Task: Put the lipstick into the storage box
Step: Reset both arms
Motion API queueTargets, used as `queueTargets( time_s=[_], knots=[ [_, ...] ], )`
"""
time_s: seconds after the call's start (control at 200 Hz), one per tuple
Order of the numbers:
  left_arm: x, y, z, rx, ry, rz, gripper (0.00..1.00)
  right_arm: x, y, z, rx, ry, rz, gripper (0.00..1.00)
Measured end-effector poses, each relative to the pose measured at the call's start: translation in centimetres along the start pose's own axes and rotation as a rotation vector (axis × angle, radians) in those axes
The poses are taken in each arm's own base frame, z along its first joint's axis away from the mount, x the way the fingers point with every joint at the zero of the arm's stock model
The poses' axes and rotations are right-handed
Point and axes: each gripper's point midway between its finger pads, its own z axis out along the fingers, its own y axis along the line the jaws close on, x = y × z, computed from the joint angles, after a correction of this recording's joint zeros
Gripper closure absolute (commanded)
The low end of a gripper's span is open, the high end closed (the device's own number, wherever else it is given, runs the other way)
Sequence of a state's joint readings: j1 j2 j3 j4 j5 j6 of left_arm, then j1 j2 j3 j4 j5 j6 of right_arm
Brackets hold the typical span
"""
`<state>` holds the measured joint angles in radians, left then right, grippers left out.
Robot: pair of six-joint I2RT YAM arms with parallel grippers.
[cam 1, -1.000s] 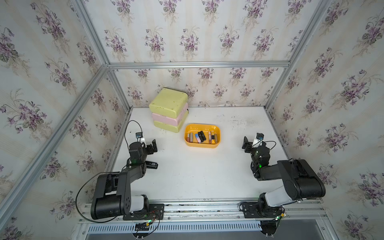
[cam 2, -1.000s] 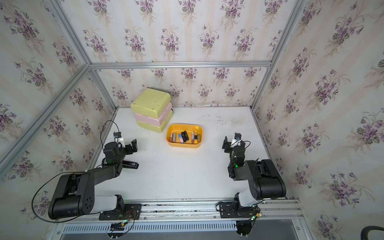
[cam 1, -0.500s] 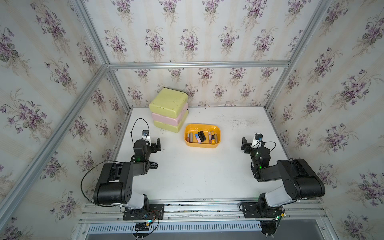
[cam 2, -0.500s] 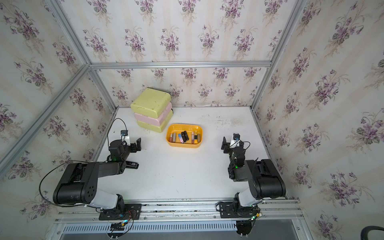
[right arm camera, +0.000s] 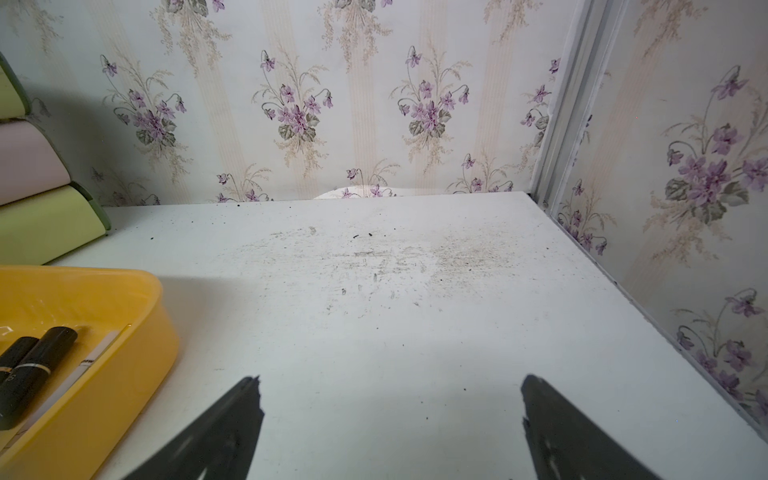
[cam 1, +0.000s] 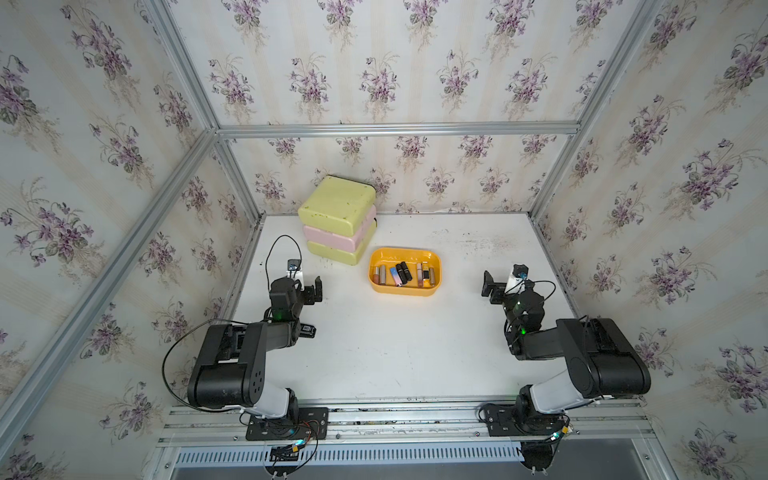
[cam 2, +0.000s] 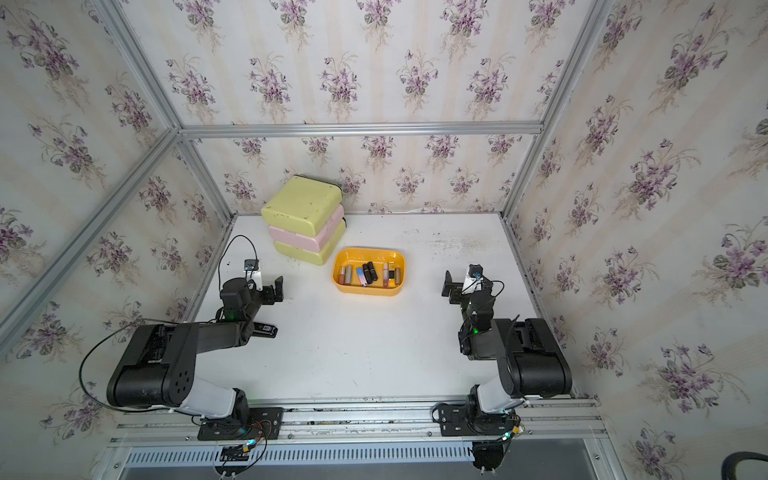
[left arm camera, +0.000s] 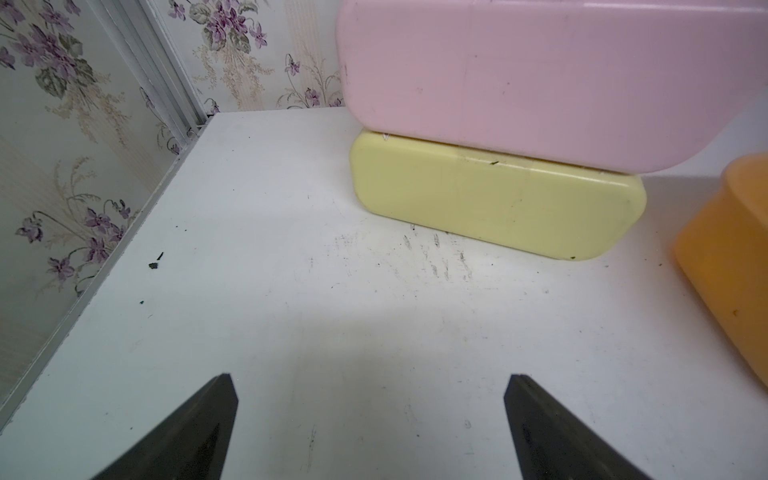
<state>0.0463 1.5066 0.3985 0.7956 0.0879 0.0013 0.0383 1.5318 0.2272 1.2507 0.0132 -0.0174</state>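
L claw (left arm camera: 370,428) wide, empty | R claw (right arm camera: 390,428) wide, empty | storage box (cam 1: 376,276) holds lipsticks (cam 1: 401,273), count unclear

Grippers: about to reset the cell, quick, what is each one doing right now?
Left gripper: open, holding nothing.
Right gripper: open, holding nothing.

Glossy yellow plastic storage box (right arm camera: 124,332) sits on a scuffed matt white table (right arm camera: 374,332).
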Motion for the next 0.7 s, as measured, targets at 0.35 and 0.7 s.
queueTargets(
  time_s=[0.35,0.7],
  knots=[
    [0.01,-0.22,0.00,-0.005,0.001,0.015,0.00,0.02,0.10,-0.01,-0.006,0.001,0.010,0.00],
    [0.02,-0.06,0.00,-0.014,0.002,0.016,0.00,0.04,0.10,0.00,-0.006,0.001,0.010,0.00]
  ],
)
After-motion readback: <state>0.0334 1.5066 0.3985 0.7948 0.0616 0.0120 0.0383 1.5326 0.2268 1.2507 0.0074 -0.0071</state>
